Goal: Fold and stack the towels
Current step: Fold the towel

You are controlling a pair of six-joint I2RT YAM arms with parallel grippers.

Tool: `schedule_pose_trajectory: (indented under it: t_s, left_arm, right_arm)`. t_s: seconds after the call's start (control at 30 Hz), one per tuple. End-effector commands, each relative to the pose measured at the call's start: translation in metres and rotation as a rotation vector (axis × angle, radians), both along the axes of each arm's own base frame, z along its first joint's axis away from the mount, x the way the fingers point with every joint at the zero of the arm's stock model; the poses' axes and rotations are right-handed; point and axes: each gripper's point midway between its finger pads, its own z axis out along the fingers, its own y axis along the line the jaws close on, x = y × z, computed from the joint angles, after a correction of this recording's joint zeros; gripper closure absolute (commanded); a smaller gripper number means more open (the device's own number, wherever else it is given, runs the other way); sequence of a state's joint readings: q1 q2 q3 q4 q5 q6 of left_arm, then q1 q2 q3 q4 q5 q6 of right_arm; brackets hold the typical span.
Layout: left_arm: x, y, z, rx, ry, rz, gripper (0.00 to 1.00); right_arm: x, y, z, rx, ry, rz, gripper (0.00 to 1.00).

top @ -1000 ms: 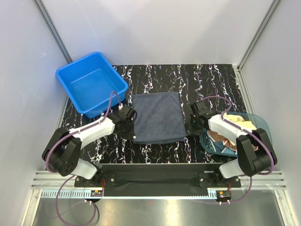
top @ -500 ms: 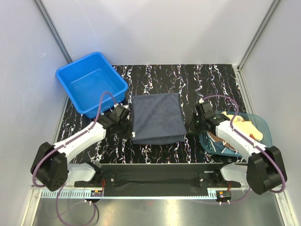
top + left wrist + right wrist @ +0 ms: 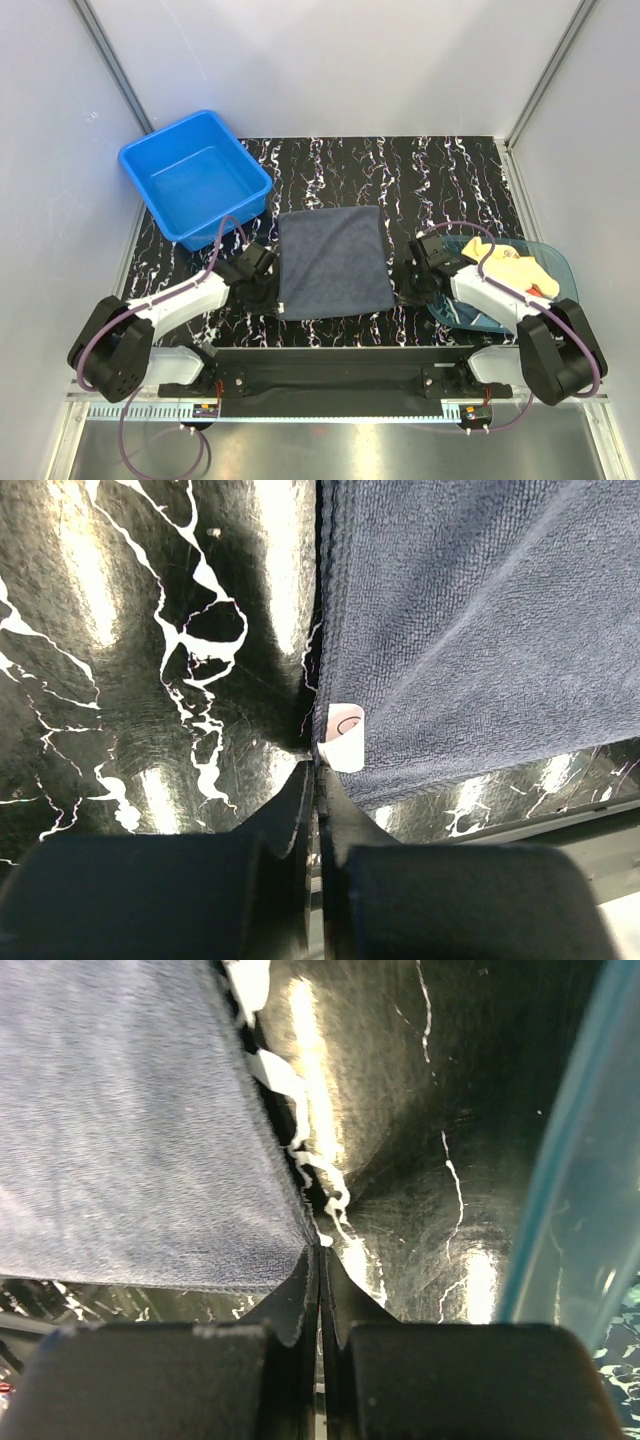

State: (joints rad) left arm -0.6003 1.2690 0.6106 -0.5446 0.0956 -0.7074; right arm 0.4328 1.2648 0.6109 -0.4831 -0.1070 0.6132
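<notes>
First fold in hand: the dark towel (image 3: 332,260) lies flat in the middle of the surface (image 3: 440,170), left fingers (image 3: 293,815) and right fingers (image 3: 296,1300) each closed on a near corner, so next the left should probably let go and move to the far left corner while the right stays at its near corner

- Left gripper (image 3: 316,772), right gripper (image 3: 319,1255): both pulling back toward own bases, jaws pressed together, tips at near corners of navy towel (image 3: 333,262).
- Navy towel: sliding with fingers toward arm bases, near edge closing on table's front edge.
- Table (image 3: 450,170): wider bare marbled strip opening beyond towel's far edge, ahead of both hands.
- Left arm: folding back, wrist drawing nearer base.
- Right arm: elbow sinking, forearm lying lower across teal bowl (image 3: 566,262) behind hand; yellow towel (image 3: 505,262) beside forearm coming further into view.
</notes>
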Motion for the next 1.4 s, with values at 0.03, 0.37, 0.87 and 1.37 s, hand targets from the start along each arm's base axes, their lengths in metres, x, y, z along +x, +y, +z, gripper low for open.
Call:
schedule_pose_trajectory:
  t_s: [0.03, 0.37, 0.87, 1.37]
  left_arm:
    - [0.004, -0.004, 0.005, -0.013, -0.023, -0.007, 0.74]
    - [0.054, -0.016, 0.081, 0.019, -0.196, -0.096, 0.55]
    - [0.194, -0.062, 0.127, 0.097, -0.429, -0.3, 0.53]
    - [0.258, -0.044, 0.079, 0.221, -0.443, -0.5, 0.51]
  right_arm:
    - [0.008, 0.001, 0.006, -0.013, -0.02, -0.037, 0.95]
    - [0.026, 0.017, 0.073, 0.076, -0.136, -0.006, 0.75]
    - [0.022, 0.041, 0.01, 0.04, -0.012, 0.049, 0.82]
    - [-0.026, 0.009, -0.023, -0.059, 0.037, -0.066, 0.86]
